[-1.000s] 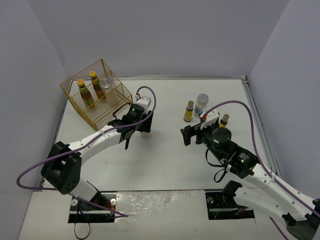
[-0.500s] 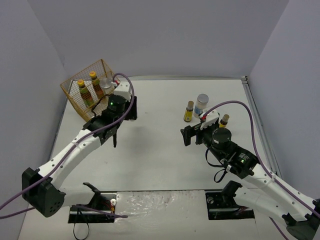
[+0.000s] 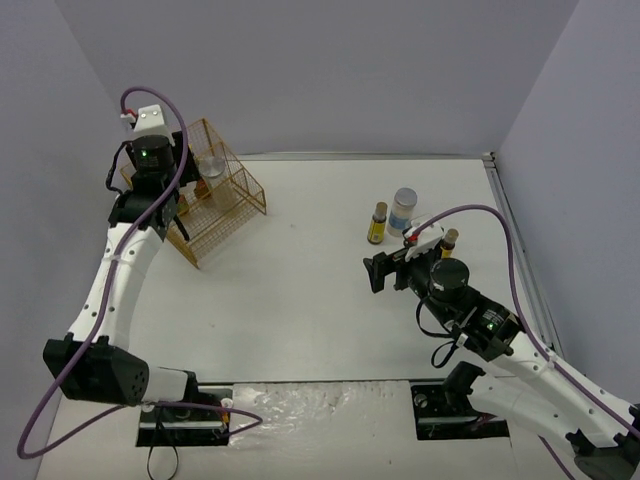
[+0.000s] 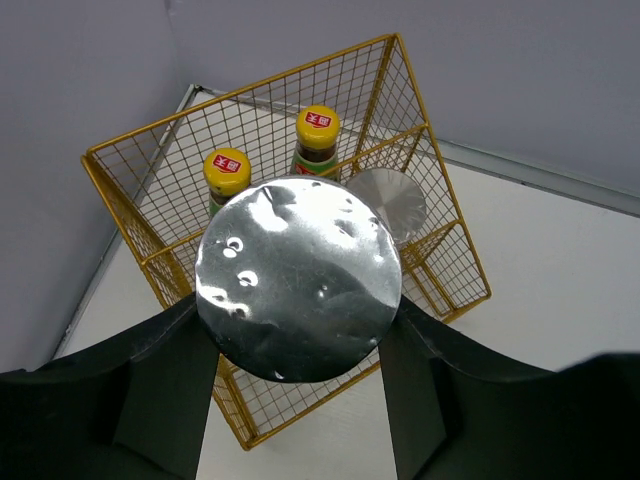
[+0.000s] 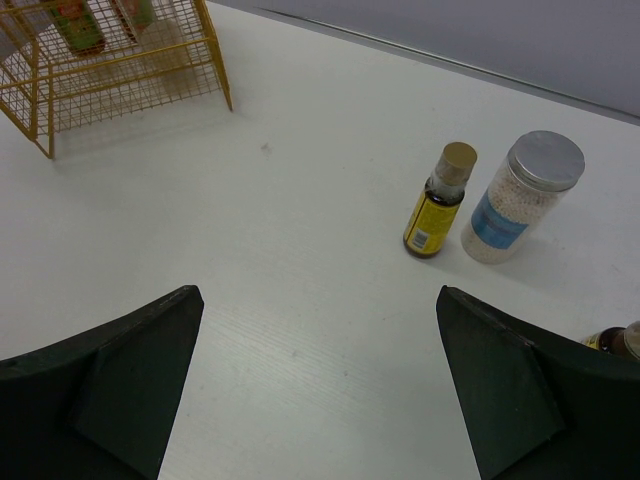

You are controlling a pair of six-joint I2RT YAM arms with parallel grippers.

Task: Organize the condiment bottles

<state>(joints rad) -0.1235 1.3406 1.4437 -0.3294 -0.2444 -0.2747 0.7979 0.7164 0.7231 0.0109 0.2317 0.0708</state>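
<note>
My left gripper [image 4: 298,312] is shut on a squat jar with a silver lid [image 4: 298,278] and holds it above the gold wire basket [image 4: 430,150]. In the basket stand two dark bottles with yellow caps [image 4: 227,170] [image 4: 318,128] and another silver-lidded jar [image 4: 392,203]. In the top view the left gripper [image 3: 158,200] is over the basket's left part [image 3: 225,205]. My right gripper [image 5: 318,300] is open and empty above the table. Ahead of it stand a slim bottle with a yellow label [image 5: 438,202] and a jar of white grains [image 5: 523,197]. A third bottle [image 5: 620,342] is at the right edge.
The basket sits in the far left corner by the grey walls. The loose bottle [image 3: 377,222], jar [image 3: 403,208] and second bottle [image 3: 449,240] cluster at right centre, close to my right arm [image 3: 445,280]. A raised table edge [image 3: 515,240] runs along the right.
My left arm has lifted the jar from mid-table and swung it left and back to above the basket. The right arm has barely moved.
</note>
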